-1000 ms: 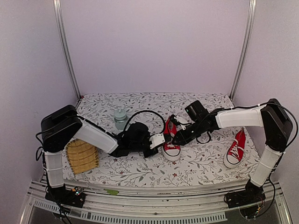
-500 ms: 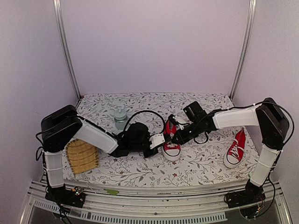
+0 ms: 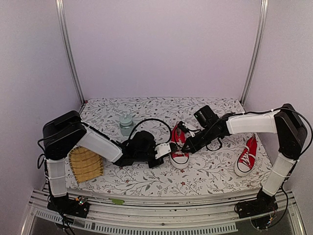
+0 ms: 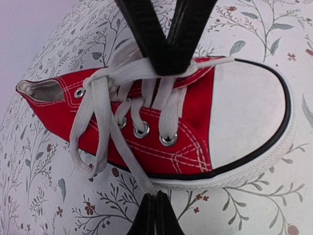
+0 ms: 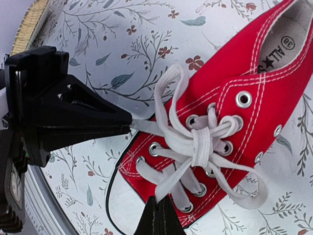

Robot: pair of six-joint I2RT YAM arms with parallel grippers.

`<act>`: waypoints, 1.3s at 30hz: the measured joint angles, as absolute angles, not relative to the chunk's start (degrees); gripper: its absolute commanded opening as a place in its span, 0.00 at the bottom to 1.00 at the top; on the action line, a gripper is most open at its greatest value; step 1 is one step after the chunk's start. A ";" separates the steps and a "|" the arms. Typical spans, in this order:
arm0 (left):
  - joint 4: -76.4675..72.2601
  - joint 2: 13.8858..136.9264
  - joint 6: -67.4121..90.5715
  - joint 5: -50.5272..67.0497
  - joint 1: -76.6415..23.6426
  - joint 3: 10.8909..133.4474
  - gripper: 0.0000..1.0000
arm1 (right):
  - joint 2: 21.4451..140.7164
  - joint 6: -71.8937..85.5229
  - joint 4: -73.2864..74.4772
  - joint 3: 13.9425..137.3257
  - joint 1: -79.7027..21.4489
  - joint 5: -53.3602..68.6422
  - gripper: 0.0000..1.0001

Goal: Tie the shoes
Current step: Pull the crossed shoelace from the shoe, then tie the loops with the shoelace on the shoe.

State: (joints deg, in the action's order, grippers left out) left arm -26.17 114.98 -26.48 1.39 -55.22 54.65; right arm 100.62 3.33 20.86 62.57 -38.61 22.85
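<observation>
**Both tools now hold the laces of the centre sneaker**

The right tool (image 5: 157, 203), spread a second ago, is now pressed together on a strand of the white laces (image 5: 200, 142) over the tongue of the red sneaker (image 3: 179, 147). It has reached in from the right across the shoe. The left tool (image 4: 156, 198), shut throughout that second, pinches another strand low at the shoe's left side, with the lace running taut into its tips.

The sneaker stands at the middle of the floral worktop (image 3: 146, 181), white toe cap toward the near edge, and both arms meet over it. The laces cross in a loose wrap near the top eyelets, with a slack loop hanging off each side. A bow shows.

With a strand in each grip, the pair looks set to draw the crossing snug. That would be a late step, as the loops are already formed.

The second sneaker (image 3: 247, 156) lies well apart at the right, untouched, so roughly the whole job remains for it. A small bottle (image 3: 126, 122) stands toward the far left and a woven mat (image 3: 85, 164) lies at the near left.

Print on the insole reads "ALL" and a star, with the rest hidden, beside a circled mark that looks like 38.
</observation>
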 measured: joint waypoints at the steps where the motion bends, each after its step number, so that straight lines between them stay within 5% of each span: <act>1: -26.04 114.98 -26.48 1.48 -55.22 54.52 0.00 | 100.55 3.20 21.43 62.50 -38.61 23.20 0.01; 22: -25.69 114.98 -26.50 1.72 -54.52 53.23 0.00 | 99.79 -0.27 29.85 60.18 -37.30 29.95 0.02; 26: -25.71 114.98 -26.50 2.00 -54.41 53.17 0.00 | 99.79 -0.73 30.46 60.18 -37.04 30.65 0.20; 35: -24.08 112.12 -28.86 3.33 -54.30 53.21 0.43 | 95.20 -2.79 30.37 60.31 -29.93 33.76 0.44; 39: -24.14 110.93 -29.63 3.73 -54.28 54.19 0.51 | 94.91 -2.70 25.82 61.93 -26.94 33.93 0.49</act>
